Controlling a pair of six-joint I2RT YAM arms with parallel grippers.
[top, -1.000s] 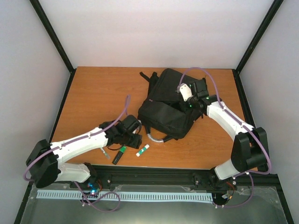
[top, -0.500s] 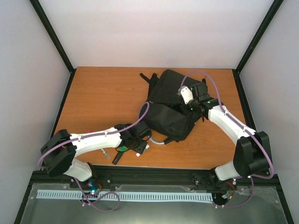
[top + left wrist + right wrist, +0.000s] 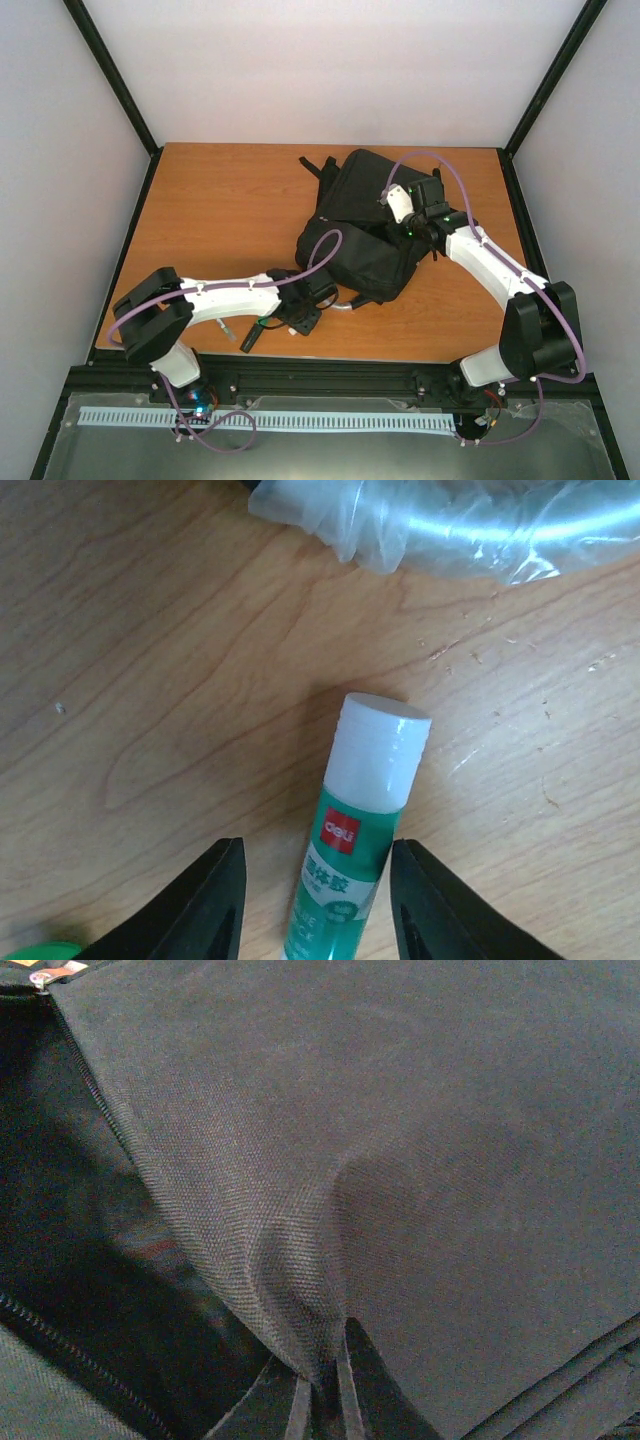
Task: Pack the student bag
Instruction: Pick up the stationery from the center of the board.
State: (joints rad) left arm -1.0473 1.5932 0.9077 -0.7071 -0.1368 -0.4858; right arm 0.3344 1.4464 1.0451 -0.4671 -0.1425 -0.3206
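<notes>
Left gripper point(image 3: 318, 865) is low over the table point(image 3: 220, 210), at the 6 o'clock edge. Its jaws stand apart astride the glue stick point(image 3: 365, 800), not clamped yet. The stick lies skewed, white cap toward 1 o'clock, body crowding the 3 o'clock finger point(image 3: 430, 910).

Risk: that finger lands first and rolls the stick out of the pinch.

Student bag point(image 3: 365, 235) lies right of table centre, 1 o'clock from the stick. Right gripper point(image 3: 322, 1400) is clenched on a fold of bag fabric. It is a thin bite, and a slip would likely drop the flap over the opening.

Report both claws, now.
Left claw: open, straddling the glue stick, not clamped on it.
Right claw: shut on a pinch of the backpack fabric.
</notes>
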